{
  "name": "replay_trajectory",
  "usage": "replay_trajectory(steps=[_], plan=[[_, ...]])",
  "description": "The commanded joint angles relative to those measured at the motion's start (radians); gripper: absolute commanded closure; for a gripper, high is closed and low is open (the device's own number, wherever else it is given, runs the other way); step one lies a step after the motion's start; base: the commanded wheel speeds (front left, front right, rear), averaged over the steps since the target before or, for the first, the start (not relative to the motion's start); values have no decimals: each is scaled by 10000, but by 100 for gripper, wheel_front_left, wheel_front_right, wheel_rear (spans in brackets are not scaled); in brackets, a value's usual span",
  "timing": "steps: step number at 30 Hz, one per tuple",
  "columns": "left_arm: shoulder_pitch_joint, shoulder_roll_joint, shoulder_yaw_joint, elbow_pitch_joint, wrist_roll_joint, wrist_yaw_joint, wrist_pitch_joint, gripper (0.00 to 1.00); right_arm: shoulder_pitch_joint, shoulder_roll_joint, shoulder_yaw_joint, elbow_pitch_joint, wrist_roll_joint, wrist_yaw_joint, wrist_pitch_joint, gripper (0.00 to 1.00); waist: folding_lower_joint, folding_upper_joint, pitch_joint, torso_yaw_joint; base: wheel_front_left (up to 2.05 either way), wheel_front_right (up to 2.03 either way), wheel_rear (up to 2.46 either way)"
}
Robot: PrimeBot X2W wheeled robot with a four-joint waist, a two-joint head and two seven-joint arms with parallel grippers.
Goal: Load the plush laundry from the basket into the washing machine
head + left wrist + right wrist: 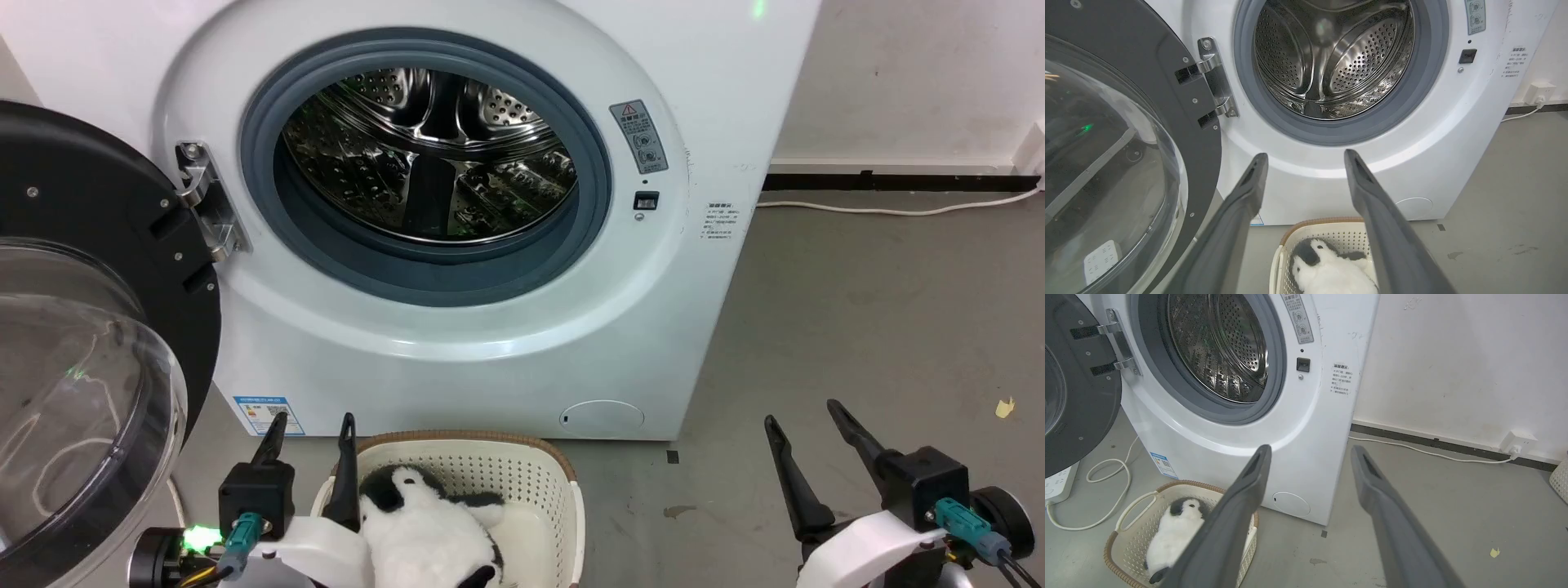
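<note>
white cord [1129, 477] beside washing machine [1306, 457]

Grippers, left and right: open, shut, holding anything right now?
Left gripper: open, holding nothing.
Right gripper: open, holding nothing.

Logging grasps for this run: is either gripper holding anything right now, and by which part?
Nothing is held. The left gripper and right gripper are both open and empty; the plush laundry lies in the basket.
</note>
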Motion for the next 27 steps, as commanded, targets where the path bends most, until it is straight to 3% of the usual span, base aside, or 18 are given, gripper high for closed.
replay_trajectory(steps=[1,27], plan=[[4,0,-67,30,-20,54,-89,0,25,0,-23,10,69,0,-85,0,0,0,3,-7,0,0,0],[-885,117,-490,1386,-359,289,-631,0,-491,2,-70,-326,400,-2,-627,0,0,0,1670,-443,0,0,0]])
